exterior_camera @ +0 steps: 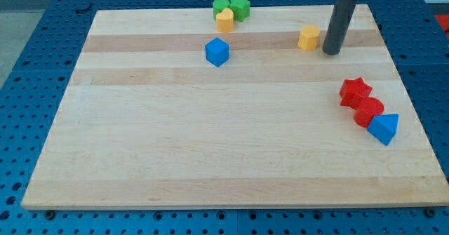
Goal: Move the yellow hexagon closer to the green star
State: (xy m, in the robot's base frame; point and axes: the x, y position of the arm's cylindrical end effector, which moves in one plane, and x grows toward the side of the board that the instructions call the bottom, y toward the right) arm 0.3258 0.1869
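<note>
Tip (pixel 331 53) sits just to the view's right of the yellow hexagon (pixel 309 37), near it but w/ a thin gap; can't confirm contact from this view. No claw on this rig: the rod is plain, nothing opens or closes, nothing held. You push w/ it only.

Landmark = hexagon. It lies on the board (pixel 210 158) near the view's top, right of centre. Green star (pixel 240 8) is to the hexagon's left and a bit toward the view's top, well apart. Star sits in a tight cluster w/ a green block (pixel 220 7) (shape unclear) and a 2nd yellow block (pixel 224 20), shape not clear. Don't confuse that one w/ the target.

Key relation: tip, hexagon, star run roughly in one line, right to left. So hexagon is between tip and star. Judgement: tip is already on the correct side; a leftward push, angled slightly to the view's top, should carry the hexagon toward the star.

Blue cube (pixel 217 52) lies left of the hexagon and slightly lower; prob. clear of the path, but watch it if the hexagon drifts down.

Judgement: approach stage, push not yet made.
</note>
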